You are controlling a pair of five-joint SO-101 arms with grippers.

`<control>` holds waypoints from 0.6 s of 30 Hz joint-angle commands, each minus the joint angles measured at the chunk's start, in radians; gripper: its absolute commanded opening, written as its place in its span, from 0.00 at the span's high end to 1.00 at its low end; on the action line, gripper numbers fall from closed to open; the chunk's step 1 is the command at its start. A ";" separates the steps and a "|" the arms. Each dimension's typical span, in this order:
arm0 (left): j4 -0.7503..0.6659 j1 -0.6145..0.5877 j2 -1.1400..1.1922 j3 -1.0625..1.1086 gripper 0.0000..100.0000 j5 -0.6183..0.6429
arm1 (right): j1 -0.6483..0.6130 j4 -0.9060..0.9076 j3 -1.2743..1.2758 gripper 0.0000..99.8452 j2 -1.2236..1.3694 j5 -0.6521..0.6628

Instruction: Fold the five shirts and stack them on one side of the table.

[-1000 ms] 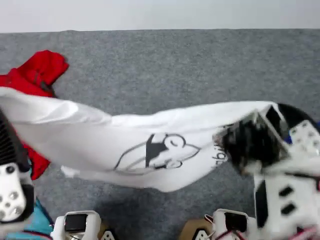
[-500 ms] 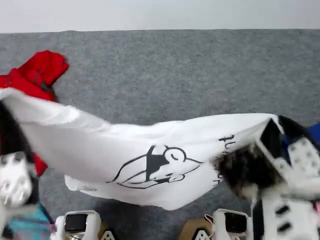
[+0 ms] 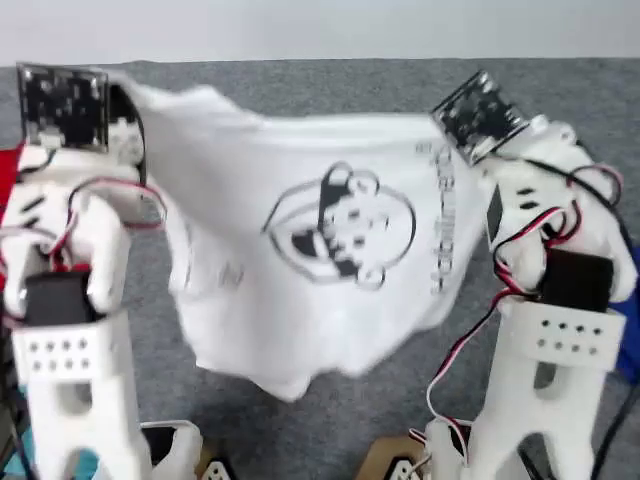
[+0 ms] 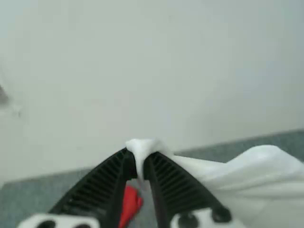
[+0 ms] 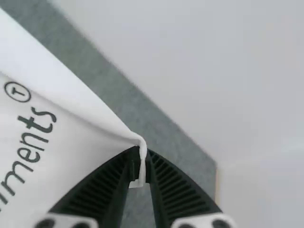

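Observation:
A white shirt (image 3: pixel 320 240) with a black round print hangs spread in the air between both raised arms, its lower edge loose above the grey table (image 3: pixel 330 95). My left gripper (image 4: pixel 140 166) is shut on one top corner of the white shirt (image 4: pixel 242 175), at the left in the high view. My right gripper (image 5: pixel 140 164) is shut on the other corner of the white shirt (image 5: pixel 42 137), beside the printed lettering. A red shirt (image 4: pixel 130 204) lies on the table below the left gripper and peeks out at the high view's left edge as the red shirt (image 3: pixel 8 170).
A blue cloth (image 3: pixel 630 300) shows at the table's right edge behind the right arm, and a teal cloth (image 3: pixel 85 462) lies near the left arm's base. The far half of the grey table lies bare, but for the red shirt at its left, up to the white wall (image 3: pixel 320 25).
Both arms have swung forward and down over the table, bringing the white shirt from a sagging stretch into a hanging spread. The print now faces the high camera sideways.

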 commanded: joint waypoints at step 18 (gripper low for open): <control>-0.338 0.058 0.149 -0.380 1.00 -0.028 | 0.010 -0.443 -0.006 0.99 0.010 0.084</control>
